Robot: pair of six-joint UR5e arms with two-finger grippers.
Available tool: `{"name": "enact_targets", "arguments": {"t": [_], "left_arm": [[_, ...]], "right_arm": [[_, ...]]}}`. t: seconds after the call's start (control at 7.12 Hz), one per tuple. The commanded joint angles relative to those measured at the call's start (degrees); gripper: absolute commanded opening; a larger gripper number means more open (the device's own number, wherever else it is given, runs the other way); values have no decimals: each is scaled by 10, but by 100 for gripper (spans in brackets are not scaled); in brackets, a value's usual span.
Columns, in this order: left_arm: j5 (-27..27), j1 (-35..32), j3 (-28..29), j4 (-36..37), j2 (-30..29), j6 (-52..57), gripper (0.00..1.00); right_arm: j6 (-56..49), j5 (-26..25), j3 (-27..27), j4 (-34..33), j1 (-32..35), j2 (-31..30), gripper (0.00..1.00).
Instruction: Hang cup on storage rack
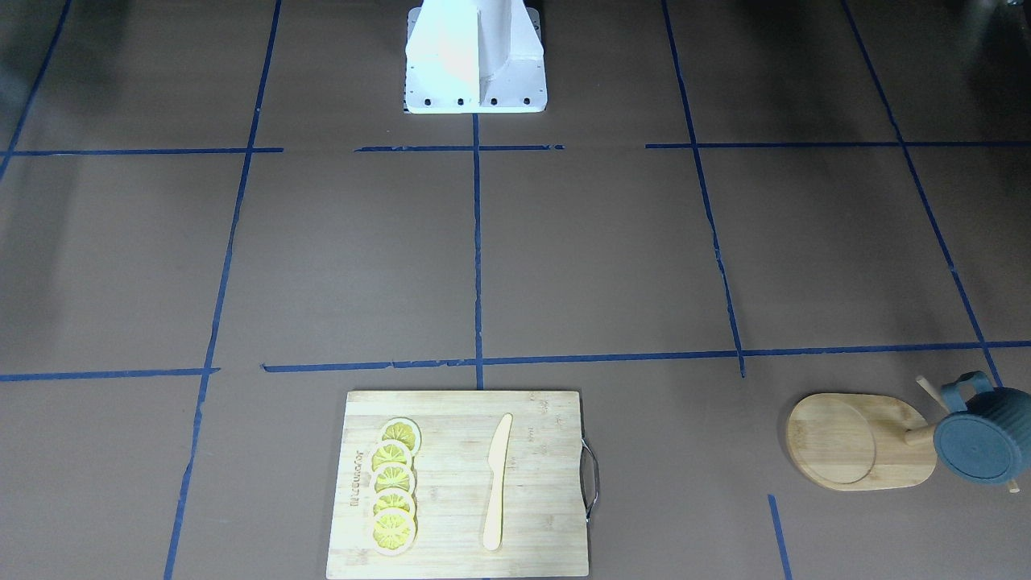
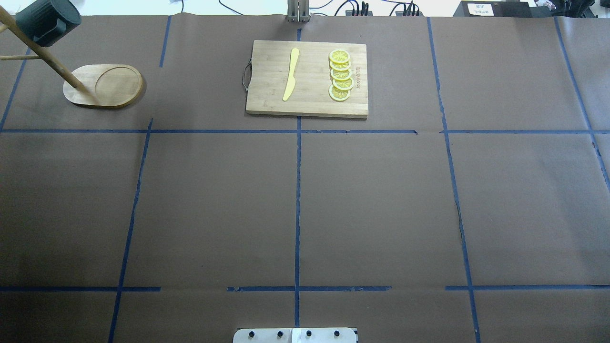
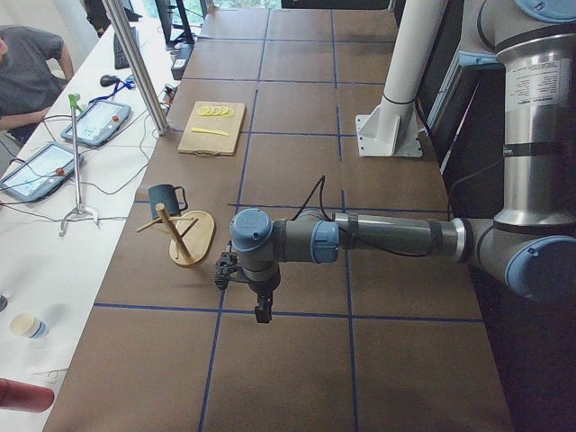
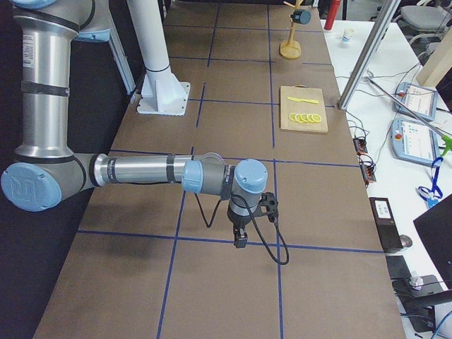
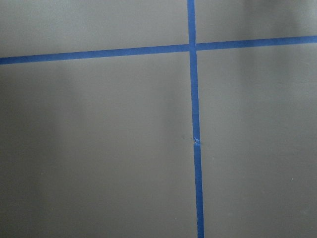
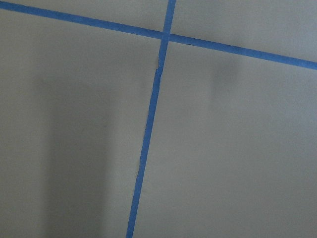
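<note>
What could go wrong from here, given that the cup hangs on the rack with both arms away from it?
1. The cup hangs by its handle on a thin peg, out past the base of the storage rack. That off-centre weight might tip the rack.
2. The rack stands near the edge of the table. If the cup slipped off the peg, it could fall onto this table or the white one beside it.
</note>
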Motion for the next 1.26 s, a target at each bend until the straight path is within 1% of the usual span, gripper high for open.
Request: {"name": "enact_targets", "arguments": {"t": [0.0, 1.12], "left_arm": [[3, 0, -2, 0, 3, 0, 100], [-1, 2, -1, -1, 2, 1, 100]], "right_arm": [[1, 0, 0, 1, 0, -3, 100], [-5, 1, -2, 4, 0, 2, 100]]}}
